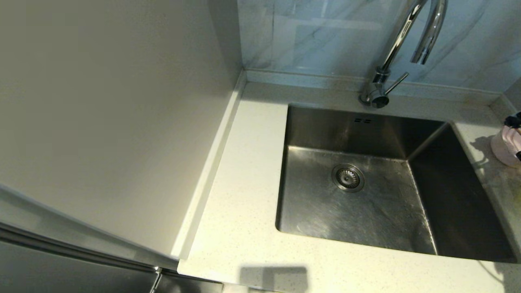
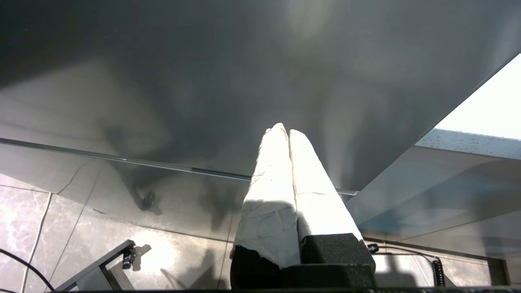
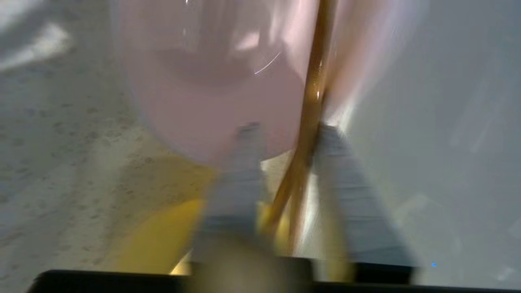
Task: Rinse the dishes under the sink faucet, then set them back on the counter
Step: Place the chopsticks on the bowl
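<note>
Now at the far right edge of the surface [image 1: 244,228], the right pincer [image 3: 285,171] straddles the chopsticks [image 3: 309,122] beside the pink bowl [image 1: 504,148], though whether it grips them cannot be told. Doing this step well likely means clamping both sticks together before carrying them left under the faucet [image 1: 390,53], above the sink [image 1: 366,195]. The left pincer [image 2: 287,132] hangs clenched and idle below the surface.

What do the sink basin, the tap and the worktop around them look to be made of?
Sink: brushed stainless steel, going by its dull grey sheen and fine scratches. Tap: polished chromed metal, mirror-bright with sharp reflections. Worktop: smooth off-white with fine specks, probably stone or a composite; the look leaves that open.
</note>
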{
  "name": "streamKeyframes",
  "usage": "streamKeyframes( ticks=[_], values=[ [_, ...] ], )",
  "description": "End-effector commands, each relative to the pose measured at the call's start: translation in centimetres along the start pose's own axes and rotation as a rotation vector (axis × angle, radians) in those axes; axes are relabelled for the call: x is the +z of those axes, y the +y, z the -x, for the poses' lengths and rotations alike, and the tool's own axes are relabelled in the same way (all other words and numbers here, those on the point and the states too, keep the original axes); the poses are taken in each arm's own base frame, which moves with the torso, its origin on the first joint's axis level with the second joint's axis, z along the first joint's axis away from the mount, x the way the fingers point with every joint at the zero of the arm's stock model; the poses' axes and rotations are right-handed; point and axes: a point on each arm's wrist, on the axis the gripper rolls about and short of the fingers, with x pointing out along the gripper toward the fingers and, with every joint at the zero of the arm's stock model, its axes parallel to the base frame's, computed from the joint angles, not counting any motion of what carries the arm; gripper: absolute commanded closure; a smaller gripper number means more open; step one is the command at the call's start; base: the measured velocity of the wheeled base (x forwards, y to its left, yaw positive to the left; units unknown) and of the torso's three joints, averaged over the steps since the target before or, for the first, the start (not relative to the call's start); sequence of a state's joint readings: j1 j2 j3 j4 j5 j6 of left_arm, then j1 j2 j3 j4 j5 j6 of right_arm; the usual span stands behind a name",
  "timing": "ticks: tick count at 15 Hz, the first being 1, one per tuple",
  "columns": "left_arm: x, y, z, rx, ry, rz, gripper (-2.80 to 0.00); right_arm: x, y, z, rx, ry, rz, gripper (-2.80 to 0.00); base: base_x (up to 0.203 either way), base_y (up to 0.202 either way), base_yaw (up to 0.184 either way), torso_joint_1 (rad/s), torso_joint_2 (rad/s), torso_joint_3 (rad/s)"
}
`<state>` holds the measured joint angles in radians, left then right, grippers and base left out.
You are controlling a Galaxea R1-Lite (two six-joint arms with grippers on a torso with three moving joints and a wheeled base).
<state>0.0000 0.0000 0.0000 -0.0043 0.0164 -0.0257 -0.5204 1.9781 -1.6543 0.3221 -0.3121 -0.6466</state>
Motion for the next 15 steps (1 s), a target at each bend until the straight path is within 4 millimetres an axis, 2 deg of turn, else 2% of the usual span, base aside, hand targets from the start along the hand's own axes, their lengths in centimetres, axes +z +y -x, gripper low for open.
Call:
streamKeyframes(
  ticks=[1,15],
  values=[
    [0.0,0.0,0.0,0.000,-0.003,0.000,0.00,0.0,0.1,-0.1,0.001,0.002,0.005,-2.80,0.000,0.000,0.000,0.000,0.00,0.000],
    [0.0,0.0,0.0,0.000,-0.003,0.000,0.00,0.2,-0.6,1.0,-0.016,-0.022,-0.006,-2.80,0.000,0.000,0.000,0.000,0.00,0.000]
  ],
)
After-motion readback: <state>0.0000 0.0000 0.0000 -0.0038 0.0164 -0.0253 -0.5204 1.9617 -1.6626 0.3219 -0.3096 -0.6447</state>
